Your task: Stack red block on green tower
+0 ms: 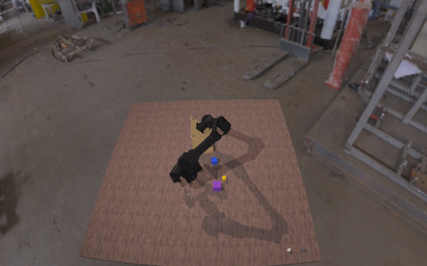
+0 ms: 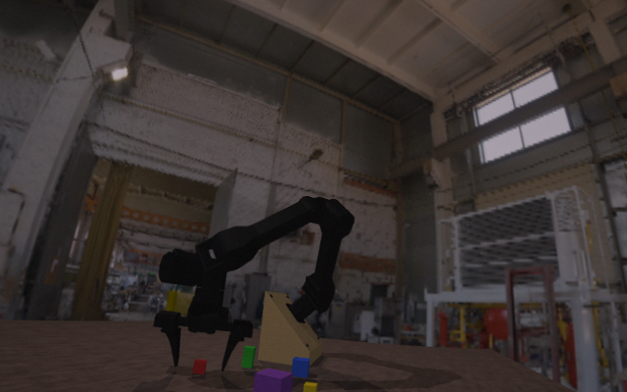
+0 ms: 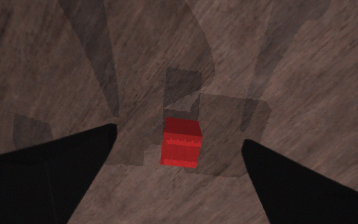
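Note:
The red block [image 2: 200,367] [image 3: 181,143] sits on the brown mat. My gripper [image 2: 200,368] [image 3: 180,137] is open, pointing down, with one finger on each side of the red block in both views; nothing is gripped. The fingertips are low, close to the mat. The green tower [image 2: 249,357] stands upright in the exterior view, to the right of my gripper and left of the arm's wooden base. In the top view the arm hides the red block and the green tower.
A purple block [image 1: 217,186] [image 2: 272,380], a blue block [image 1: 214,161] [image 2: 301,367] and a small yellow block [image 1: 224,177] [image 2: 310,387] stand on the mat [image 1: 140,225]. The wooden base [image 1: 201,144] [image 2: 281,338] carries the arm. Two tiny objects lie near the mat's corner in the top view.

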### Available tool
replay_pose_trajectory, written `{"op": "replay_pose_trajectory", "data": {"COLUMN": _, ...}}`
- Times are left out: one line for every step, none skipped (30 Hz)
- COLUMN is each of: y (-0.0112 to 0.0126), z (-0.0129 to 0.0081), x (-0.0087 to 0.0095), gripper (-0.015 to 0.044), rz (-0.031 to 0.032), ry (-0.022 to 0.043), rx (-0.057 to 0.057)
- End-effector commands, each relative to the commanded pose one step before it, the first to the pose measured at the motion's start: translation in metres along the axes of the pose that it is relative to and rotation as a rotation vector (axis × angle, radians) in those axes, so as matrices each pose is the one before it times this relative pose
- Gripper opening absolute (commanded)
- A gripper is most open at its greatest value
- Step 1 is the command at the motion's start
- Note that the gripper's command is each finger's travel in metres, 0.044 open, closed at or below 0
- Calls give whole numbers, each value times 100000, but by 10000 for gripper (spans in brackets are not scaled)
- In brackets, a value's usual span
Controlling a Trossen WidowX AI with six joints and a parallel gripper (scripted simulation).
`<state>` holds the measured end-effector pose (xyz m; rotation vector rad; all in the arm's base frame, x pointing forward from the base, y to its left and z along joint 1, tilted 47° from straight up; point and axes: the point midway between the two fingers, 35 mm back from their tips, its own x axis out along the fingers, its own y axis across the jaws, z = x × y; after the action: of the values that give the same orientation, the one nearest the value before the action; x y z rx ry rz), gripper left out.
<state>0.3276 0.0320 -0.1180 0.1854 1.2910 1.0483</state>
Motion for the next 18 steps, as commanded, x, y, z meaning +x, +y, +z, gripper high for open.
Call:
{"op": "replay_pose_trajectory", "data": {"y": 32, "z": -42, "x": -4, "gripper": 361, "rz": 313, "ry": -299, "rx": 522}}
{"op": "replay_pose_trajectory", "data": {"y": 0, "z": 0, "x": 0, "gripper": 335, "rz": 0, "ry": 0, "rx": 0}}
{"op": "replay_pose_trajectory", "data": {"y": 0, "z": 0, "x": 0, "gripper": 309, "rz": 0, "ry": 0, "rx": 0}}
{"op": "replay_pose_trajectory", "data": {"y": 0, "z": 0, "x": 0, "gripper": 282, "rz": 0, "ry": 0, "rx": 0}}
{"op": "replay_pose_trajectory", "data": {"y": 0, "z": 0, "x": 0, "gripper": 256, "rz": 0, "ry": 0, "rx": 0}}
{"op": "replay_pose_trajectory", "data": {"y": 0, "z": 0, "x": 0, "gripper": 230, "rz": 0, "ry": 0, "rx": 0}}
{"op": "replay_pose_trajectory", "data": {"y": 0, "z": 0, "x": 0, "gripper": 204, "rz": 0, "ry": 0, "rx": 0}}
{"op": "replay_pose_trajectory", "data": {"y": 0, "z": 0, "x": 0, "gripper": 177, "rz": 0, "ry": 0, "rx": 0}}
{"op": "replay_pose_trajectory", "data": {"y": 0, "z": 0, "x": 0, "gripper": 151, "rz": 0, "ry": 0, "rx": 0}}
{"op": "replay_pose_trajectory", "data": {"y": 0, "z": 0, "x": 0, "gripper": 125, "rz": 0, "ry": 0, "rx": 0}}
{"op": "replay_pose_trajectory", "data": {"y": 0, "z": 0, "x": 0, "gripper": 99, "rz": 0, "ry": 0, "rx": 0}}
{"op": "replay_pose_trajectory", "data": {"y": 0, "z": 0, "x": 0, "gripper": 73, "rz": 0, "ry": 0, "rx": 0}}
{"op": "replay_pose_trajectory", "data": {"y": 0, "z": 0, "x": 0, "gripper": 66, "rz": 0, "ry": 0, "rx": 0}}
{"op": "replay_pose_trajectory", "data": {"y": 0, "z": 0, "x": 0, "gripper": 59, "rz": 0, "ry": 0, "rx": 0}}
{"op": "replay_pose_trajectory", "data": {"y": 0, "z": 0, "x": 0, "gripper": 53, "rz": 0, "ry": 0, "rx": 0}}
{"op": "replay_pose_trajectory", "data": {"y": 0, "z": 0, "x": 0, "gripper": 46, "rz": 0, "ry": 0, "rx": 0}}
{"op": "replay_pose_trajectory", "data": {"y": 0, "z": 0, "x": 0, "gripper": 39, "rz": 0, "ry": 0, "rx": 0}}
{"op": "replay_pose_trajectory", "data": {"y": 0, "z": 0, "x": 0, "gripper": 32, "rz": 0, "ry": 0, "rx": 0}}
